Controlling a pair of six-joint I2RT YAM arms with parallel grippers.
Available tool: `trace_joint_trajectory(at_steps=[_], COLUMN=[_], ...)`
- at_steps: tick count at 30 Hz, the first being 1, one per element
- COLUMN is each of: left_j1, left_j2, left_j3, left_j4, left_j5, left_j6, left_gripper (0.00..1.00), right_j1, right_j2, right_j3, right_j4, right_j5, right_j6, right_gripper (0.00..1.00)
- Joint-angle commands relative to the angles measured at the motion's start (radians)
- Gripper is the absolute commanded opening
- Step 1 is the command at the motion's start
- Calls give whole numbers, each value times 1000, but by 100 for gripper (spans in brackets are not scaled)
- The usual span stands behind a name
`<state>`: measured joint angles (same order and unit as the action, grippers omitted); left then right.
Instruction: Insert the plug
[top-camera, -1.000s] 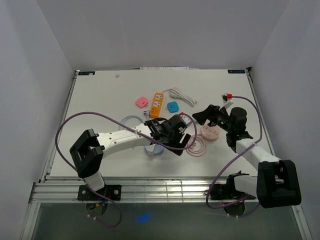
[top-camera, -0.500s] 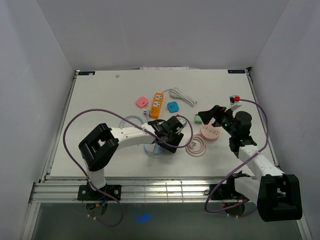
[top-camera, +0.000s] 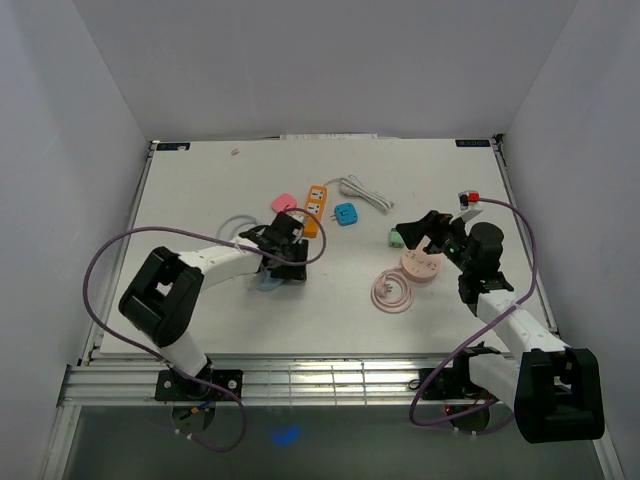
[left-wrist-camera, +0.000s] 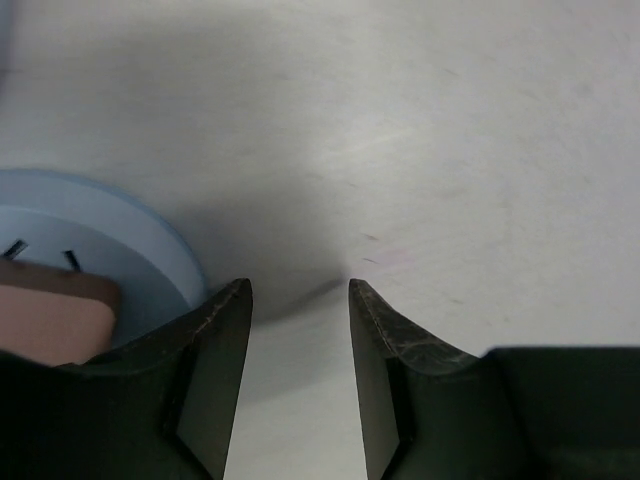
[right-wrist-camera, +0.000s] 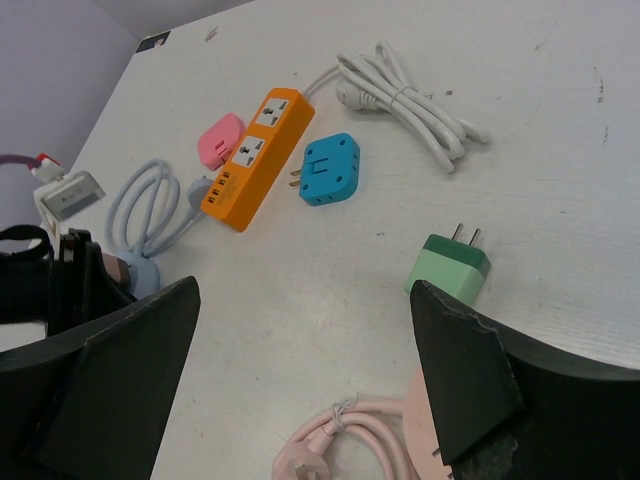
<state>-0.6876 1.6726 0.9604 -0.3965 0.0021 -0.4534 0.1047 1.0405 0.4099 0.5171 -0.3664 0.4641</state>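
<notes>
My left gripper (top-camera: 287, 268) is low over the table beside a pale blue round socket (top-camera: 270, 283). In the left wrist view its jaws (left-wrist-camera: 298, 290) stand narrowly apart with only bare table between them, and the blue socket (left-wrist-camera: 100, 240) lies just left of the left finger. A pinkish-brown object (left-wrist-camera: 50, 320) lies on the socket; I cannot tell what it is. My right gripper (top-camera: 418, 228) hangs wide open (right-wrist-camera: 303, 290) and empty above a pink round socket (top-camera: 420, 266). A green two-pronged plug (right-wrist-camera: 448, 270) lies by its right finger. A pink cord's plug (right-wrist-camera: 300, 470) lies below.
An orange power strip (top-camera: 314, 208), a pink adapter (top-camera: 284, 203) and a blue adapter (top-camera: 346, 214) lie mid-table. A bundled white cable (top-camera: 362, 190) lies behind them. The pink cord coil (top-camera: 392, 292) is at front right and the blue cord loop (top-camera: 240, 225) at left.
My left arm swung left from beside the pink coil and its jaws narrowed. The blue socket and its cord shifted left with it. The right arm drew back slightly, then held still.
</notes>
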Motion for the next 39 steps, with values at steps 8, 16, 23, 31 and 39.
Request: trace_joint_trajectory(at_steps=[8,16,23,31,39], left_j1=[375,327,307,174,96], left_j2=[-161,-292,-142,76,156], left_j3=[-92,-11,190,403,517], left_j4=[86,105,103,128,142], left_j5=[-107,-11,67,65,109], left_j6=[-82,-30,4,74,116], left_gripper=[57,86,90,97,97], right_j1=[-5,-3,-5,-5,-5], right_j2=[29,87,168,205,246], right_j3=[-3,13,52,138,268], right_j4=[54,63,6,-184,-390], right_j5=[-40,-72,-59,91,215], right_j6=[10,13,5,-28,-93], right_gripper=[91,91,91,90,91])
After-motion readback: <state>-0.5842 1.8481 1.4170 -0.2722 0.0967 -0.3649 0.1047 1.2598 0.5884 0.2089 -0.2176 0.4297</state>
